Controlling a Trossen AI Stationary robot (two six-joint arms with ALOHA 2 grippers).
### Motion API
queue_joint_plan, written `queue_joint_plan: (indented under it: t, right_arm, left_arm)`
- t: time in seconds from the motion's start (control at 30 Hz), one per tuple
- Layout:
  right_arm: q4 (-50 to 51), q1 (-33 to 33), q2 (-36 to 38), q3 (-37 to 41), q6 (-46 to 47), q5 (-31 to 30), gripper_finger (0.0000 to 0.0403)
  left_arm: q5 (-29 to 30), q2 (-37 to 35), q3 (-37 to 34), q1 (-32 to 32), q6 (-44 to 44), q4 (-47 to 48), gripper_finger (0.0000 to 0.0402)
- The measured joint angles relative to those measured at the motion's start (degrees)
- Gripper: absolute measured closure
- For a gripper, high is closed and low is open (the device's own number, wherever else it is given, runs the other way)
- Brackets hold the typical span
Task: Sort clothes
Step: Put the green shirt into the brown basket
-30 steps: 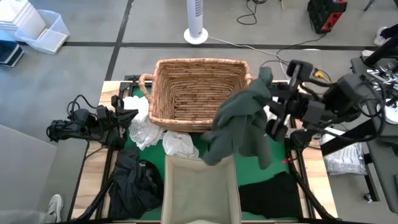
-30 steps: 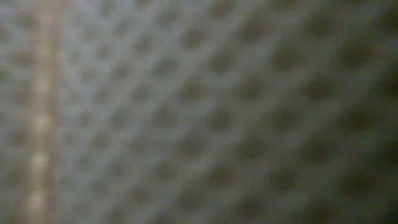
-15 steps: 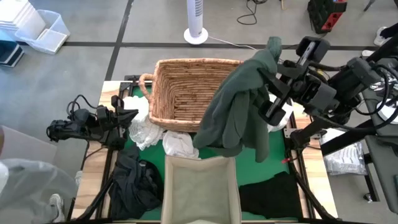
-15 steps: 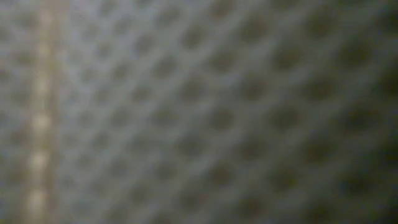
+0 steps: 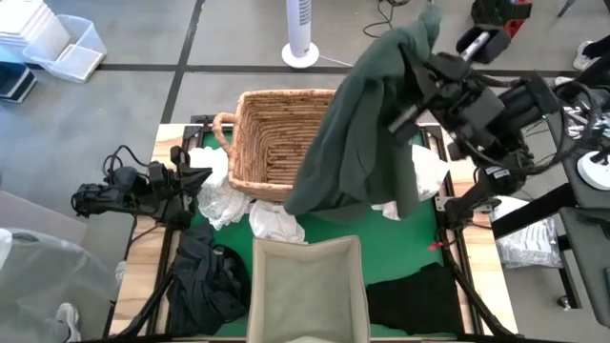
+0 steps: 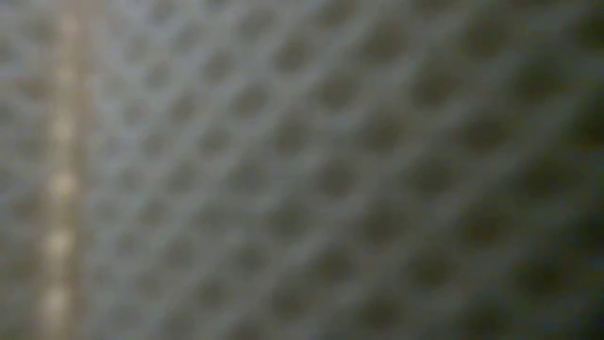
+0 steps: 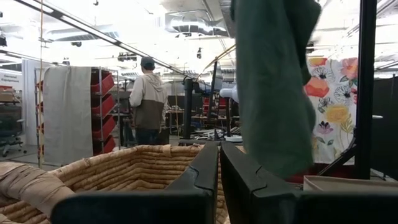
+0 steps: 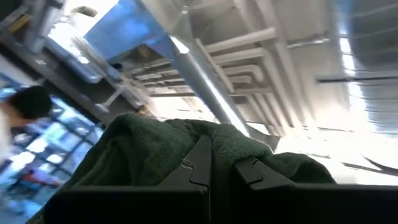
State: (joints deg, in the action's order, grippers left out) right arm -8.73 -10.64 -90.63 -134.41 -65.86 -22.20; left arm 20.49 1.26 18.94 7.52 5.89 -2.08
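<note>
Risen toward 12 o'clock since a second ago, right gripper pinches dark green garment over wicker basket; limp, light, best held by bunched fold; left gripper closed, empty.

Soft cloth, rough wicker, matt dark plastic

The green garment is matt, slightly fuzzy cloth, like towelling; the basket is coarse woven wicker, its ridged weave also clear in the left wrist view. The bin looks like plain beige fabric, the white clothes are crumpled thin cloth, and the right gripper has smooth dark plastic-looking fingers.
</note>
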Motion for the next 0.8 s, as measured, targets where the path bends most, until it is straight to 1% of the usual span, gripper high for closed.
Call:
queue_joint_plan:
  t: [0.23,0.37,0.47,0.6,0.8]
  right_arm:
    - [-7.40,8.02,-2.29,-0.02,3.68,0.33,0.0394]
    - [-9.62,12.26,-3.36,-0.09,4.42,0.33,0.0394]
    - [-9.81,15.50,-4.38,-0.11,5.77,0.31,0.0394]
    - [-9.58,19.43,-6.14,-0.11,9.88,0.26,0.0394]
    - [-9.56,23.59,-8.94,-0.11,13.92,0.20,0.0394]
  left_arm:
    - [0.00,0.00,0.00,0.00,1.12,-0.03,0.0401]
    - [0.00,0.00,0.00,0.00,1.14,-0.02,0.0401]
    - [0.00,0.00,0.00,-0.01,1.12,-0.01,0.0401]
    - [0.00,0.00,0.00,0.01,1.14,0.01,0.0401]
    - [0.00,0.00,0.00,-0.01,1.14,-0.01,0.0401]
